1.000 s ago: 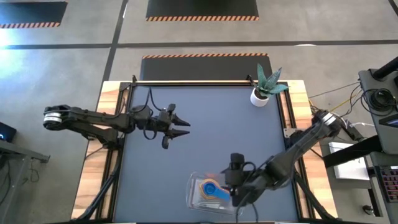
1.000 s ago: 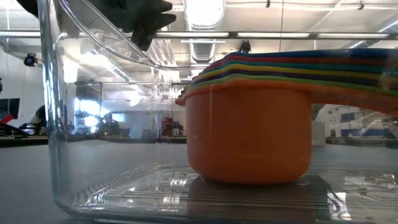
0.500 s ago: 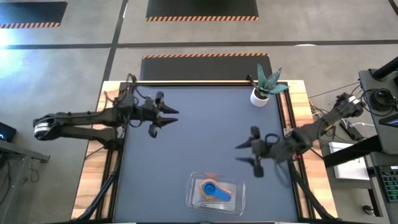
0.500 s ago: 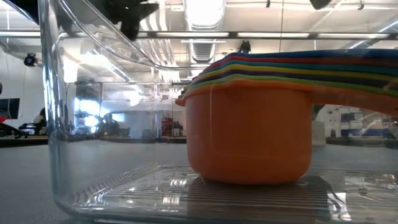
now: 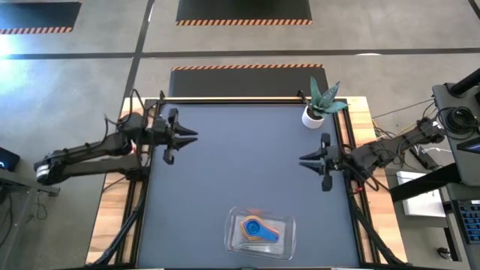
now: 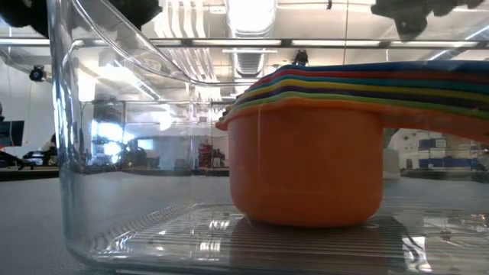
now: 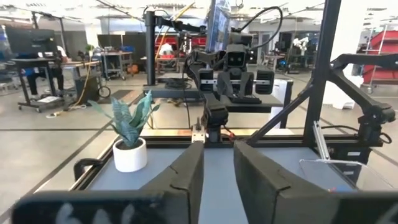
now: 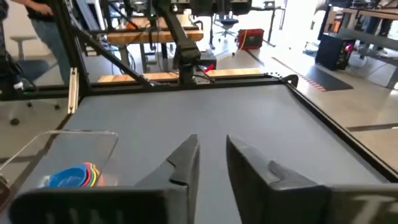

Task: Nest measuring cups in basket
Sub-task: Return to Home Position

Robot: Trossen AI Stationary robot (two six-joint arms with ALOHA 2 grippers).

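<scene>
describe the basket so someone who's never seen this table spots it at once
On the dark table, look along the edge opposite the white plant pot, near its middle. The basket is a clear, shallow rectangular tub with rounded corners, and the only thing holding a nested stack of measuring cups, blue on top.

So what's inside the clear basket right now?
The nested measuring cups sit in the basket: blue cup on top, orange cup outermost at the bottom. The cups between show only rim edges; their bowls are covered.
</scene>
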